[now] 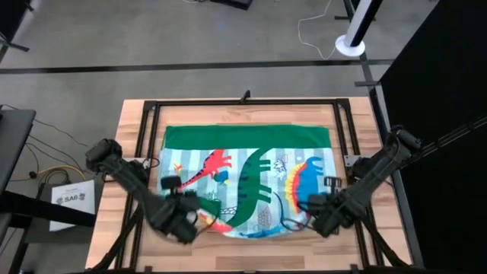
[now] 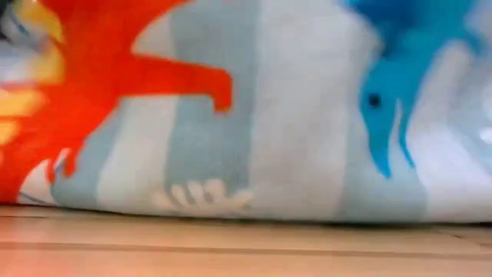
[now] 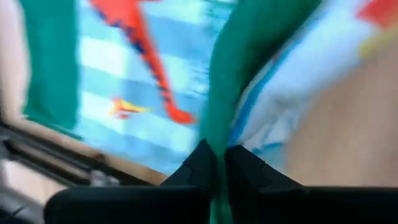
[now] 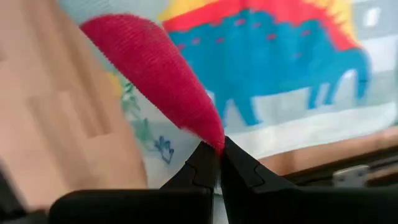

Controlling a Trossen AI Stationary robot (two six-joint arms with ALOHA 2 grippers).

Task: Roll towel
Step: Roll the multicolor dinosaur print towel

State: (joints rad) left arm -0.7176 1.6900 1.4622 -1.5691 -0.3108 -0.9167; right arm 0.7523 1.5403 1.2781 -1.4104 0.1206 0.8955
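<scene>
The table (image 1: 114,228) carries it all, pale wood inside a black frame (image 1: 251,101), and nearly filling that frame is the towel (image 1: 251,152), spread flat with its plain green band along the far edge and the dinosaur print running toward the near edge. Flat and square like that, it looks set up so a roll can start at the near edge and travel away to the green band.

Down at the near edge, both arms are in. The left gripper (image 1: 199,204) sits at the near-left corner, and its wrist view shows the fingers pinched tight on a green fold of the cloth, which rises in a ridge from between them. The right gripper (image 1: 313,204) mirrors it at the near-right corner, fingers closed on a red tongue of fabric lifted off the wood. Two corners held at once, I'd say, so the edge comes up evenly and turns over straight rather than skewed.

From table level the near edge already bulges in a soft rounded fold resting on the wood.
</scene>
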